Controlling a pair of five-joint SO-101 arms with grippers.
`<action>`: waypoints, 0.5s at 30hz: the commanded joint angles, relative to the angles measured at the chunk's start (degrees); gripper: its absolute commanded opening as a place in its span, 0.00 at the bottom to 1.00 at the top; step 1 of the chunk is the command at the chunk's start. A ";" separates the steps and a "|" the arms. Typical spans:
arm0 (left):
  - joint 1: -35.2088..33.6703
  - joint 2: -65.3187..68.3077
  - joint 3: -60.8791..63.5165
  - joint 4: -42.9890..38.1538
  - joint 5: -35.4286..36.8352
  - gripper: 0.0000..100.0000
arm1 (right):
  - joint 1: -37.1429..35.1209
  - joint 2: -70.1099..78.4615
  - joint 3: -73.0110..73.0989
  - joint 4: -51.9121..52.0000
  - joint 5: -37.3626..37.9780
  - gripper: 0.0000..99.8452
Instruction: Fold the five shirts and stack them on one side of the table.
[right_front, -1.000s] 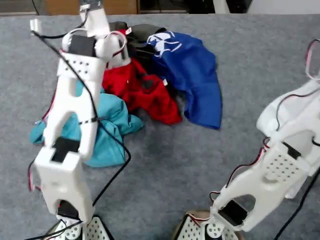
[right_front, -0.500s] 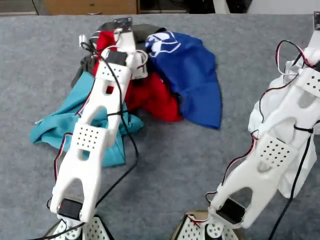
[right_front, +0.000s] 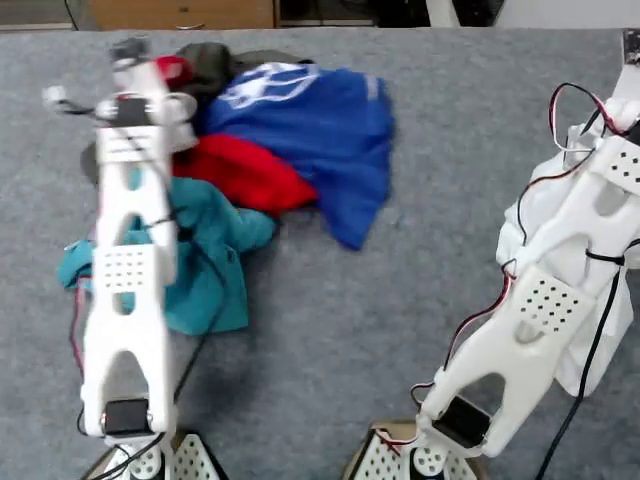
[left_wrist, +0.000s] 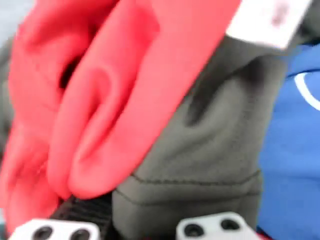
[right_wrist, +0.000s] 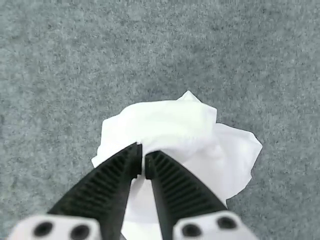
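Blue shirt (right_front: 310, 120) dragged left, red shirt (left_wrist: 100, 100) clamped

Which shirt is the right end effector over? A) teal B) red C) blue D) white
D: the right wrist view shows the right end effector directly over the crumpled white shirt, away from the coloured pile.
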 joint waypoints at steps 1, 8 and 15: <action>-12.13 -1.54 -3.34 6.95 -5.89 0.02 | -1.10 -0.48 -0.48 0.09 -0.79 0.00; -28.66 -10.68 -2.99 9.32 -7.47 0.02 | -1.45 -0.48 -0.48 0.00 -0.79 0.00; -37.54 -19.65 -2.37 9.32 -7.47 0.02 | -5.41 -0.66 -0.48 0.09 -0.79 0.00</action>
